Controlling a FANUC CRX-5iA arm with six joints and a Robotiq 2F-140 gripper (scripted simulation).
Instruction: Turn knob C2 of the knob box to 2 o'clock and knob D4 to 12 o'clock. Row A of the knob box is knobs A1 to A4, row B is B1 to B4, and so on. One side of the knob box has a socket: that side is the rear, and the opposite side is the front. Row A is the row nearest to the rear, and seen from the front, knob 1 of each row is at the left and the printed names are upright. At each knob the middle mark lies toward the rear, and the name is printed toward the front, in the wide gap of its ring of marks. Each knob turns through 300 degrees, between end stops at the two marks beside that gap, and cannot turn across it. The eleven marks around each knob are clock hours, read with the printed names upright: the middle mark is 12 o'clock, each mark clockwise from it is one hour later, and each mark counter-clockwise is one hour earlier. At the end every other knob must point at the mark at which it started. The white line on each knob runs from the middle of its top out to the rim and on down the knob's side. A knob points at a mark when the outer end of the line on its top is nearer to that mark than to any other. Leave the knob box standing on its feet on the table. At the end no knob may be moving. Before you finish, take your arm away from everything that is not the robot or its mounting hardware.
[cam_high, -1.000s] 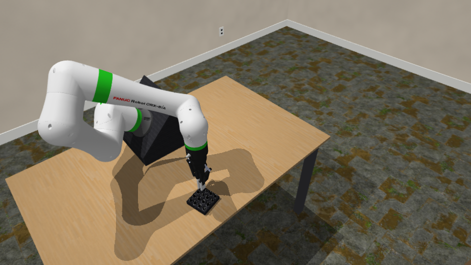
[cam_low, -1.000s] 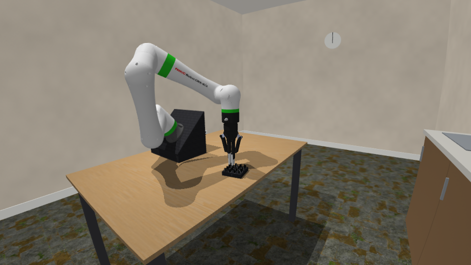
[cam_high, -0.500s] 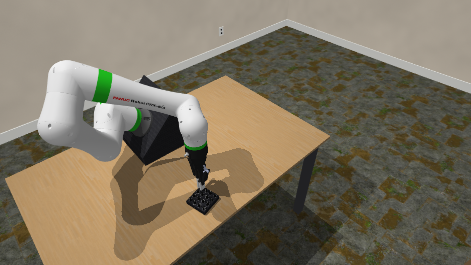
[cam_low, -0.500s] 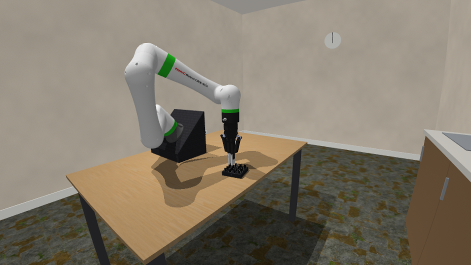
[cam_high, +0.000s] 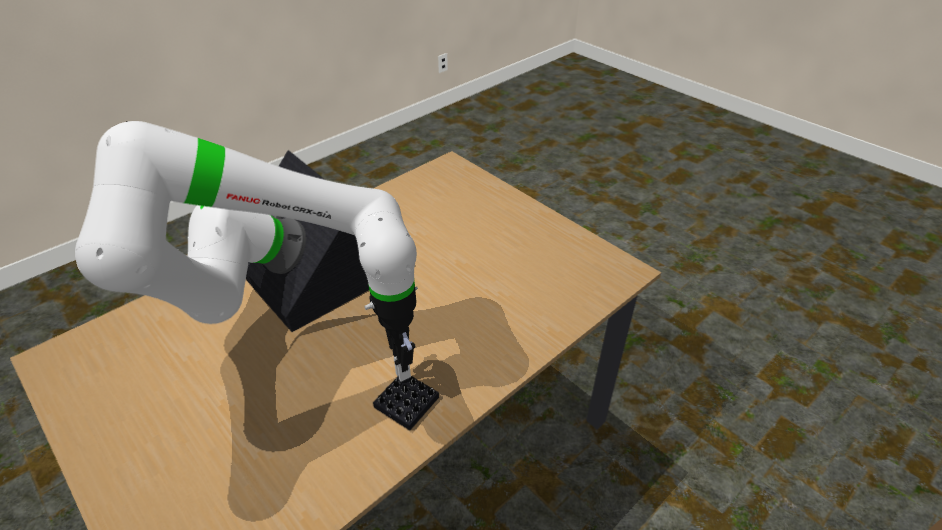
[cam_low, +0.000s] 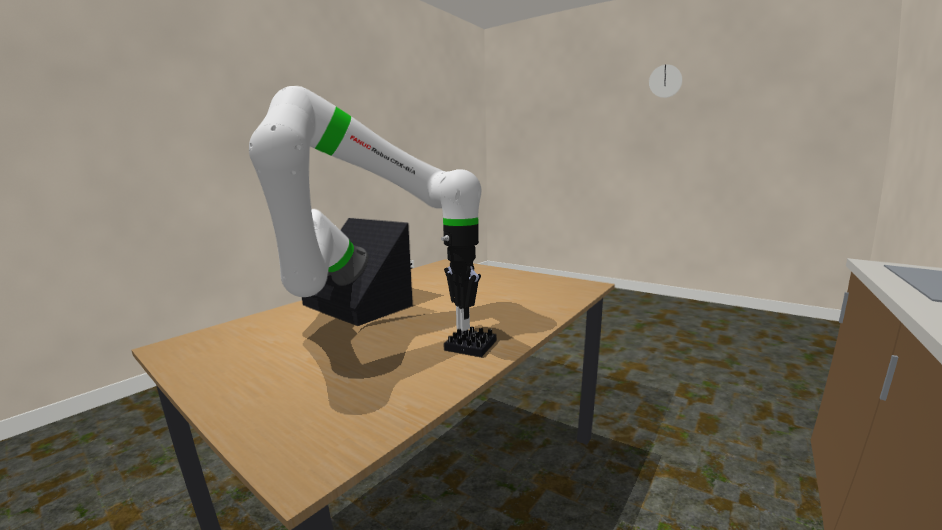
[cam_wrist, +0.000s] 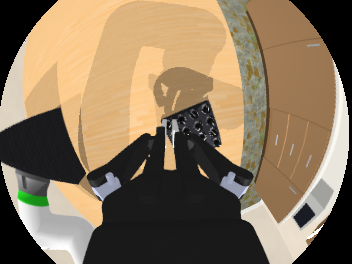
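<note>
From my seat the gripper (cam_high: 403, 378) (cam_low: 463, 329) (cam_wrist: 169, 126) is nearly closed over one corner of the knob box (cam_high: 402, 403) (cam_low: 464, 350) (cam_wrist: 198, 122), most of which sits toward 3 o'clock in my wrist view, can't honestly tell if a knob's pinched

arm (cam_high: 283, 187) (cam_low: 388, 151) (cam_wrist: 52, 229): white, green bands; knob box (cam_high: 395, 412) (cam_low: 462, 350) (cam_wrist: 209, 107): black

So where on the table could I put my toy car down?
Probably the table's far right part, past the arm's shadow, or its near left corner. It's crowded around the knob box, under the tool.
</note>
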